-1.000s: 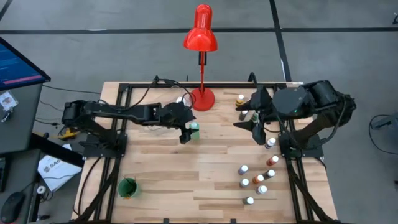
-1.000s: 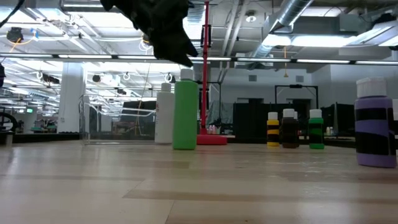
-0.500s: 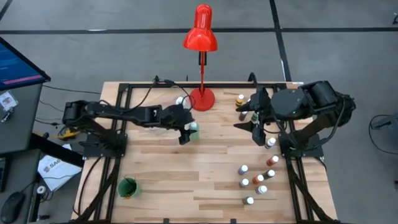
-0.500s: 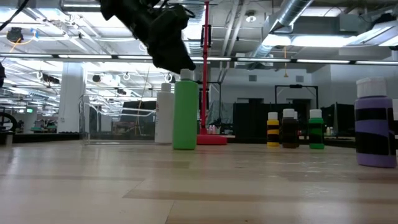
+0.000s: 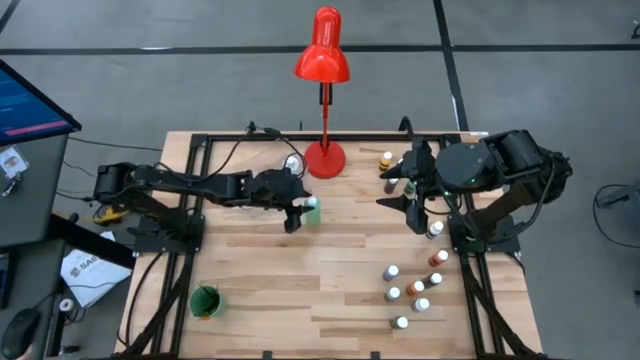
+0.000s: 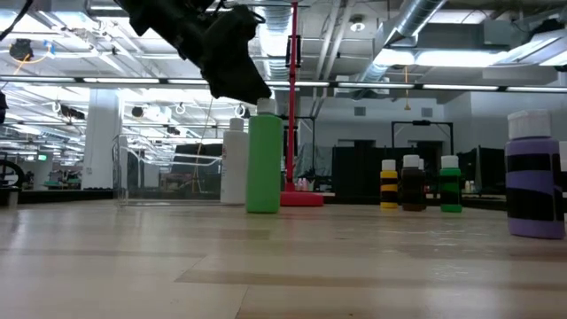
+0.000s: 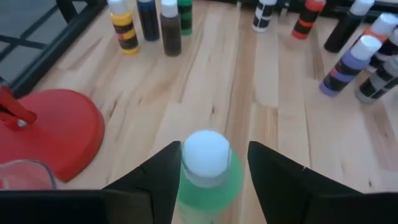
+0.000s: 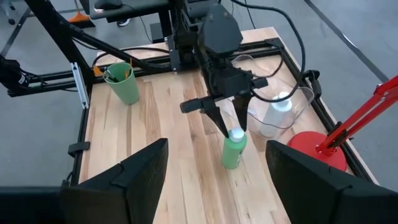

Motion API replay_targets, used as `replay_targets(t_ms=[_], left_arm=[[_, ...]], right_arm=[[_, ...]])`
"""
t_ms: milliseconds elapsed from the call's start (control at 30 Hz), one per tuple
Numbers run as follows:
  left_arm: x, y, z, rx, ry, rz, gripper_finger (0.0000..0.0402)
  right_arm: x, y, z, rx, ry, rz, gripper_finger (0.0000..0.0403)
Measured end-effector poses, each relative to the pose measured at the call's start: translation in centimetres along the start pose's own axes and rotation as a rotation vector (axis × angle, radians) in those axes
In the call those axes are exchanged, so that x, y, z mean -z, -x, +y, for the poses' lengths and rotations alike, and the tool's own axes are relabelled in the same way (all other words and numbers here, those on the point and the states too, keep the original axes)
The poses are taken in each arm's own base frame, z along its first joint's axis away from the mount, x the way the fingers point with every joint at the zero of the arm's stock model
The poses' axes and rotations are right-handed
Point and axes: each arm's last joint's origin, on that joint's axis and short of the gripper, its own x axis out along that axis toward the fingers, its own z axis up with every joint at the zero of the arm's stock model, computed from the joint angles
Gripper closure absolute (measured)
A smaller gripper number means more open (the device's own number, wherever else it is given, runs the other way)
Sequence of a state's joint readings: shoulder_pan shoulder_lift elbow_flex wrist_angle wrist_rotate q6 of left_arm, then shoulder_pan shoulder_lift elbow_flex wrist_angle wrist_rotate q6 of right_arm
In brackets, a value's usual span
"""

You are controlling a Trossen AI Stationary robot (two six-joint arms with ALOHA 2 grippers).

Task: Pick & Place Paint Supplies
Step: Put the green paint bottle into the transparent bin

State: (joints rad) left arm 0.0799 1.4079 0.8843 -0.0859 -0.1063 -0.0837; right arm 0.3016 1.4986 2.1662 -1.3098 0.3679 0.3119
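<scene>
A green paint bottle with a white cap point(image 5: 312, 209) point(image 6: 263, 162) point(image 8: 234, 148) stands upright on its base near the table's middle, toward the far side. My left gripper point(image 5: 298, 212) point(image 7: 214, 146) hangs over it, open, one finger on either side of the white cap point(image 7: 206, 152). In the low view its fingertips point(image 6: 262, 94) are about level with the cap's top. My right gripper point(image 5: 411, 205) point(image 8: 216, 146) waits open above the table's right far part. More small bottles stand on the right point(image 5: 415, 285) point(image 5: 390, 165).
The red lamp's base point(image 5: 325, 158) stands just beyond the green bottle, with a white bottle in a clear container point(image 8: 278, 112) beside it. A green cup holding brushes point(image 5: 205, 300) sits near the left near corner. A purple bottle point(image 6: 534, 177) stands on the right. Bare wood lies in the middle.
My left gripper has sunk a little toward the green bottle's cap, and its wrist has drawn back slightly toward the table's left. It has stayed open. The green bottle has not moved.
</scene>
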Motion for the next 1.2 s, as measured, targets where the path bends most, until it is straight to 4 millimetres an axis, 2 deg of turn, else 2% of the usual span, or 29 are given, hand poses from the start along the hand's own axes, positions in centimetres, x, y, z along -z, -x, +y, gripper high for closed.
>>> replay_targets(t_ms=[300, 367, 600, 867, 1000, 1200], left_arm=[[0.6, -0.4, 0.1, -0.016, 0.004, -0.018, 0.0195], [0.6, -0.4, 0.1, -0.016, 0.005, -0.017, 0.0208], [0.6, -0.6, 0.0, -0.004, -0.006, -0.019, 0.0296], [0.5, -0.5, 0.0, -0.001, 0.003, -0.022, 0.0312], [0.2, 0.7, 0.2, -0.021, 0.058, -0.039, 0.0313], [-2.6, 5.5, 0.8, -0.117, 0.152, -0.247, 0.0314]], right_arm=[[0.0, 0.0, 0.0, 0.001, 0.0, 0.0, 0.0137], [0.0, 0.0, 0.0, 0.0, 0.0, 0.0, 0.0137], [0.0, 0.0, 0.0, 0.001, 0.0, 0.0, 0.0137], [0.0, 0.0, 0.0, 0.001, 0.0, 0.0, 0.0137], [0.0, 0.0, 0.0, 0.0, 0.0, 0.0, 0.0137], [0.0, 0.0, 0.0, 0.001, -0.001, 0.0, 0.0137]])
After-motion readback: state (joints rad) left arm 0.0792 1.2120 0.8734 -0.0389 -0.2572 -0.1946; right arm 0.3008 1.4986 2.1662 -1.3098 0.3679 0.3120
